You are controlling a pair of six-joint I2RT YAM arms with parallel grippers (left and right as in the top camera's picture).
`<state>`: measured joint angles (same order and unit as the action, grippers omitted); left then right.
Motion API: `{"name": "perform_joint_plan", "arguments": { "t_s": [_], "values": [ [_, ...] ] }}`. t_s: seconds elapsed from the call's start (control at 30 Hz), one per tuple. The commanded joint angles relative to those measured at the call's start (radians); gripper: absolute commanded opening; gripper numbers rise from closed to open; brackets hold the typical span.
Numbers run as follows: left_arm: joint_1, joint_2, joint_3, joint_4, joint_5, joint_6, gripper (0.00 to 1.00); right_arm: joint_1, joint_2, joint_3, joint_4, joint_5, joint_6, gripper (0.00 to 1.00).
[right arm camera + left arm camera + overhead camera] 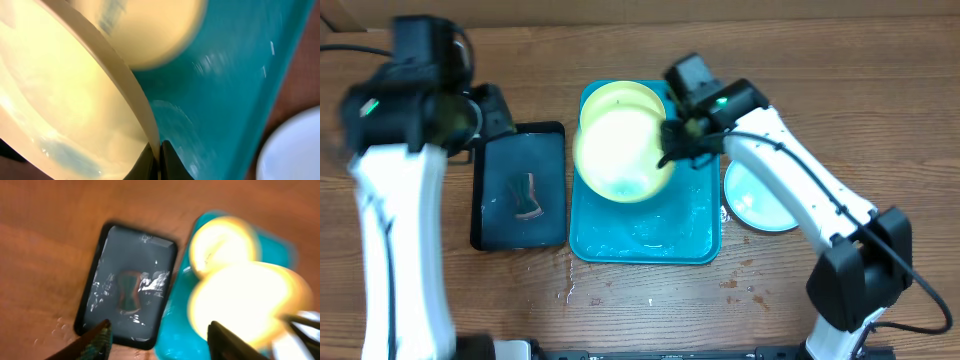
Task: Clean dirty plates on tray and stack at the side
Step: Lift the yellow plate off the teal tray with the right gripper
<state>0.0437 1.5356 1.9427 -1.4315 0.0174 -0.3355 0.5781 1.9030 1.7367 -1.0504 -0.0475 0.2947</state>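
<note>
- Right jaws are clamped shut on the rim of a plate [75,100], pinching its edge. The plate hangs tilted, clear of the tray [235,75].
- From overhead, that plate [620,150] is up over the middle of the tray [695,235], with the right arm [790,190] reaching in from the side.
- There's a faint bluish smear near the held plate's lower edge. It could be a leftover mark, but the pictures don't settle it.
- A second plate [620,95] lies flat at the tray's far end, partly hidden under the held one. The blur hides whether it is dirty.
- A third plate [760,195] sits on the surface [620,310] just right of the tray. That looks like the start of the stack.
- Left jaws are spread wide with nothing between them, hovering over the far end of the black tray [100,265].
- A dark scrubber-like item [525,195] lies in the middle of that black tray, untouched by either arm.
- Progress call: roughly a third of the way. One plate is set aside, one is in the air, and one waits in the tray.
- What's left, by the look of it: wipe the held plate if it needs it, put it on the side plate, then deal with the last one.
</note>
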Motion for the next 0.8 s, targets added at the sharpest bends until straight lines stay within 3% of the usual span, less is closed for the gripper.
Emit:
{"name": "perform_joint_plan", "arguments": {
  "t_s": [0.0,0.13,0.23,0.47,0.77],
  "values": [
    [0.002,-0.108,0.081,-0.021,0.109,0.027,0.71,0.142,-0.038,0.051,0.092,0.201,-0.015,0.04],
    [0.002,-0.222,0.095,-0.024,0.141,0.026,0.84,0.262,-0.002,0.051,0.256,0.322,-0.016,0.04],
    [0.002,-0.286,0.095,-0.034,0.141,0.026,1.0,0.333,0.052,0.051,0.392,0.385,-0.08,0.04],
    [0.002,-0.361,0.095,-0.087,0.14,0.026,1.0,0.423,0.081,0.051,0.55,0.562,-0.216,0.04],
    [0.002,-0.364,0.094,-0.132,0.14,0.026,1.0,0.549,0.06,0.051,0.602,0.803,-0.381,0.04]
  ]
}}
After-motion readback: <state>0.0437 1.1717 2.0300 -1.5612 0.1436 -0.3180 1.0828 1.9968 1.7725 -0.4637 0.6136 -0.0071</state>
